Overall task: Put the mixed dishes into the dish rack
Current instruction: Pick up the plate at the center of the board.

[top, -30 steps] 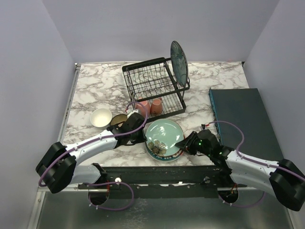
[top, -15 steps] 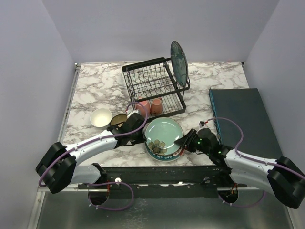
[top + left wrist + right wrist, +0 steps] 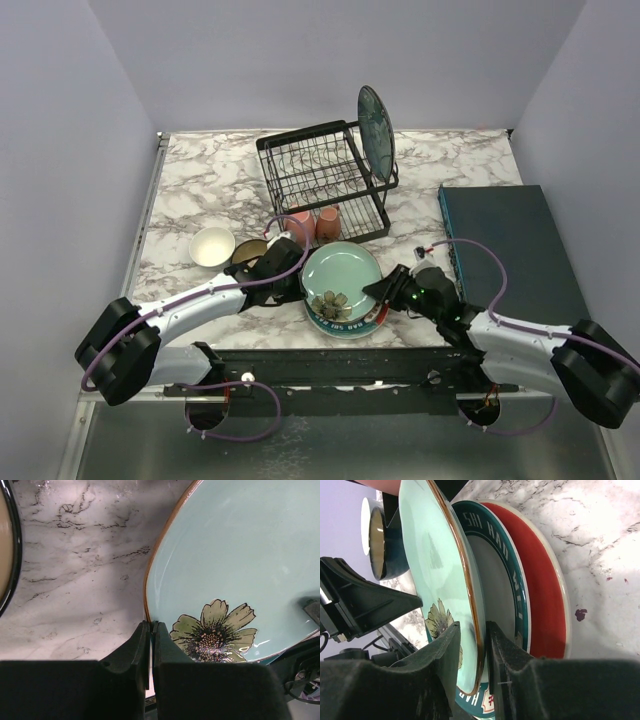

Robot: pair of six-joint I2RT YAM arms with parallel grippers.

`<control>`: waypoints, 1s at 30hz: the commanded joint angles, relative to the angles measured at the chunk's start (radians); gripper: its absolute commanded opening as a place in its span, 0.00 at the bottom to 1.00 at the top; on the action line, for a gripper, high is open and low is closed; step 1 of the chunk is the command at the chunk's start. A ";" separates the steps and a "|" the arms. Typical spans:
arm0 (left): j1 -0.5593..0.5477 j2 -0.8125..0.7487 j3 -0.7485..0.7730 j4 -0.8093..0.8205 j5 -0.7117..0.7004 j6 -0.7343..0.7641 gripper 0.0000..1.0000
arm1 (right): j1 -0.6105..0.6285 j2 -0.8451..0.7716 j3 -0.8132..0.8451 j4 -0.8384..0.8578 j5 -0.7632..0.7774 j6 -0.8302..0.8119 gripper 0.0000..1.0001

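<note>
A pale green flowered plate point(image 3: 342, 275) tops a stack over a white teal-rimmed plate point(image 3: 492, 575) and a red plate point(image 3: 540, 595). My left gripper point(image 3: 297, 290) is shut on its left rim point(image 3: 148, 587) and holds that side raised. My right gripper point(image 3: 378, 293) straddles its right rim point(image 3: 470, 595): one finger is under the plate and the other is over its face with a gap. The black dish rack point(image 3: 320, 185) holds a dark teal-blue plate point(image 3: 376, 120) upright. Two pink mugs point(image 3: 299, 224) point(image 3: 329, 222), a white bowl point(image 3: 212, 246) and a dark bowl point(image 3: 248, 250) stand nearby.
A dark teal slab point(image 3: 505, 250) lies at the right, close to my right arm. The dark bowl sits just left of my left gripper point(image 3: 5, 545). The plate stack is near the table's front edge, with the rack's lower tray right behind it.
My right gripper has risen a little, and its fingers now sit around the green plate's right rim. The plate has tilted up and shifted slightly back. The left gripper has stayed in place.
</note>
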 commanded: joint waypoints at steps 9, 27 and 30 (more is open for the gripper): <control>-0.002 0.001 -0.013 -0.091 0.039 0.050 0.00 | 0.005 0.111 -0.004 0.268 -0.095 -0.016 0.32; -0.005 -0.001 0.008 -0.088 0.084 0.057 0.00 | 0.003 -0.004 0.000 0.223 -0.085 -0.030 0.00; -0.004 -0.006 0.017 -0.090 0.089 0.056 0.01 | 0.004 -0.038 -0.005 0.197 -0.075 -0.027 0.00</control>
